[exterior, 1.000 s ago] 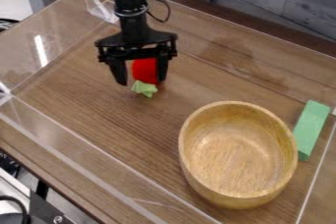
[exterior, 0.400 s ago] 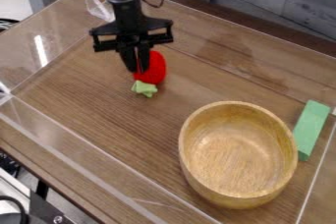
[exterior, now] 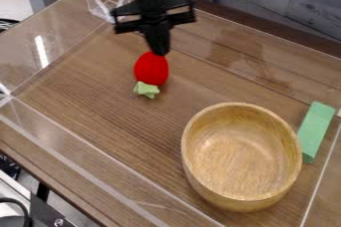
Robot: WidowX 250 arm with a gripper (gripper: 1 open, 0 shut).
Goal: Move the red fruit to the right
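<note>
The red fruit [exterior: 152,68] lies on the wooden table [exterior: 83,115], left of the bowl [exterior: 241,158] in view.

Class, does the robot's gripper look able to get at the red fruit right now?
Probably yes: the red fruit lies just beside the gripper, and nothing visible stands between them.

The bowl [exterior: 241,158] looks like pale wood, smooth with a soft sheen. The table [exterior: 80,121] has a brown wood surface, fine-grained and satin, catching light in places. The red strawberry [exterior: 152,69] looks like soft, matt fabric, its light green cap [exterior: 147,91] duller. The green block [exterior: 316,131] looks smooth and matt. The robot arm [exterior: 150,0] is dark, its material unclear.
</note>
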